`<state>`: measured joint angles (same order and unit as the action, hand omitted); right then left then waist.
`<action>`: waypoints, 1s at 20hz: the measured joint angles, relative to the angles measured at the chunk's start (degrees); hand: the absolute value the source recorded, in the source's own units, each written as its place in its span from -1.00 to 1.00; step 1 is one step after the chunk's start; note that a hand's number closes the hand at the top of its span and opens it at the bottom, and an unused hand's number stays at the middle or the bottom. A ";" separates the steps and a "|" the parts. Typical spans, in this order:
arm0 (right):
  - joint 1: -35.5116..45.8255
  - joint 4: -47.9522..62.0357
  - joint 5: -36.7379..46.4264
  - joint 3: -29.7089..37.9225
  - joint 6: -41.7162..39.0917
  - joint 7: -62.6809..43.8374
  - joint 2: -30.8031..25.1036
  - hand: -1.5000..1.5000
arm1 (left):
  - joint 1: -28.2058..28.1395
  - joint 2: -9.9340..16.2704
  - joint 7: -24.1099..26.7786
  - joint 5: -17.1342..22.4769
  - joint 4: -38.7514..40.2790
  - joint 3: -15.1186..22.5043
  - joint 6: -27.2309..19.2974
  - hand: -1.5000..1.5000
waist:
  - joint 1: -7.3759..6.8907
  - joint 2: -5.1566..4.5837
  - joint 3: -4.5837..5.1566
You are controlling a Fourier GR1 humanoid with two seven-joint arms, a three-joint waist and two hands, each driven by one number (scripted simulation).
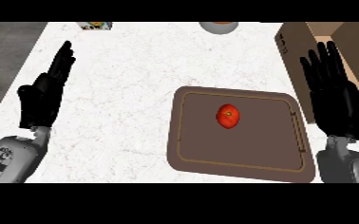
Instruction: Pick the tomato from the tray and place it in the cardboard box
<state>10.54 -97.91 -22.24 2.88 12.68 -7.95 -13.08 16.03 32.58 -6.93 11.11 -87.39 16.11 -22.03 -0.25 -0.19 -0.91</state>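
Sitting near the middle of the brown tray (210,163) on the white worktop (126,76): tomato (229,116). Cardboard box (300,52) stands just right of the tray. Left robot hand (42,95) released, fingers straight, at left edge. Right robot hand (333,95) released, over the box's front.

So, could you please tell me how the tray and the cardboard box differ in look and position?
The tray is flat, dark brown and shallow with rounded corners, while the cardboard box is tall, lighter tan and open-topped. The tray lies fully in view at the lower middle; the box stands at the upper right, cut off by the edge and partly behind the right robot hand. The tray holds the tomato; nothing shows inside the box. Both rest on the white counter.
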 measured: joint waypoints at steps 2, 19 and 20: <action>1.64 1.51 -0.42 -1.33 -3.34 0.31 -0.74 -1.00 | -0.65 -0.49 -0.51 0.87 -0.75 -0.50 0.45 0.00 | -0.47 0.01 0.32; 10.84 14.73 11.05 -6.45 -40.05 36.02 -15.83 -1.00 | -10.20 -3.65 -0.89 16.90 -2.20 -7.53 10.23 0.00 | -1.86 -0.20 0.83; 11.47 14.19 13.51 -7.42 -40.65 35.88 -17.55 -1.00 | -10.90 -3.60 -0.55 16.92 -2.45 -7.68 10.38 0.00 | -1.85 -0.08 0.87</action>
<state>22.01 -83.72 -8.73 -4.54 -27.97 27.93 -30.63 5.13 28.97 -7.49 28.03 -89.84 8.44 -11.65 -2.10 -0.26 -0.04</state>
